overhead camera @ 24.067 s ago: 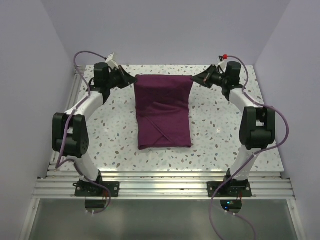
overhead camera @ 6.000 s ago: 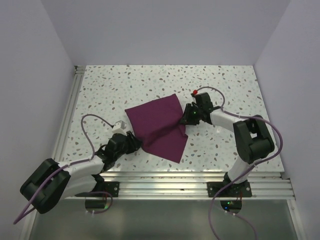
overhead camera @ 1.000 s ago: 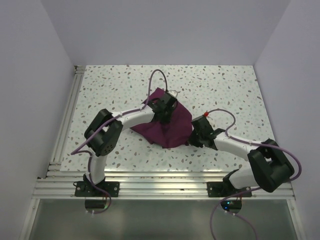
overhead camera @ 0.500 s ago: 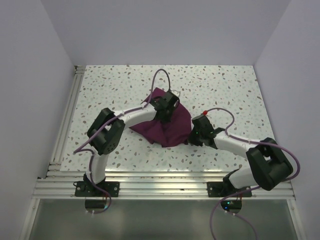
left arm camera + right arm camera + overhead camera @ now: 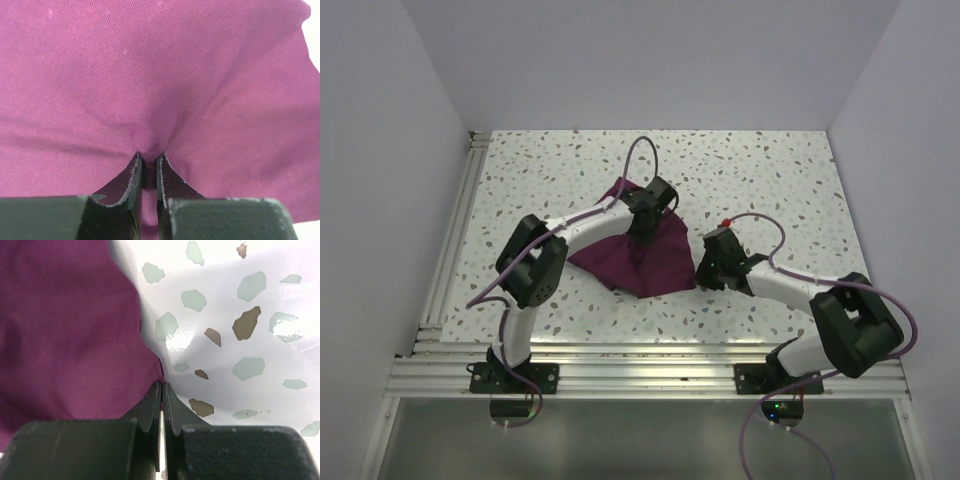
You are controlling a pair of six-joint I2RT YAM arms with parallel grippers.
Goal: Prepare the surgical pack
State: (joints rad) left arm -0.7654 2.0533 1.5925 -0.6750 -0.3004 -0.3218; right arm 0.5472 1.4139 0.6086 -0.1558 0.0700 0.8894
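The surgical pack (image 5: 640,262) is a plum-purple cloth lying rumpled and partly folded near the middle of the speckled table (image 5: 770,170). My left gripper (image 5: 642,232) reaches over it from the left side. In the left wrist view the cloth (image 5: 150,75) fills the frame, and the left gripper (image 5: 148,159) is shut on a raised pinch of it. My right gripper (image 5: 701,272) sits at the cloth's right edge. In the right wrist view this gripper (image 5: 162,385) is shut, with a thin sliver of the cloth's (image 5: 65,330) edge caught at its tips.
Aluminium rails run along the table's left side (image 5: 460,230) and its near edge (image 5: 640,370). Lilac walls close in the left, right and back. Bare speckled tabletop (image 5: 240,405) lies to the right of the cloth.
The left jaws have closed on a fold of the cloth, and that wrist has come down toward the middle of the table. The cloth's shape has shifted with it. The right gripper has crept down and left.
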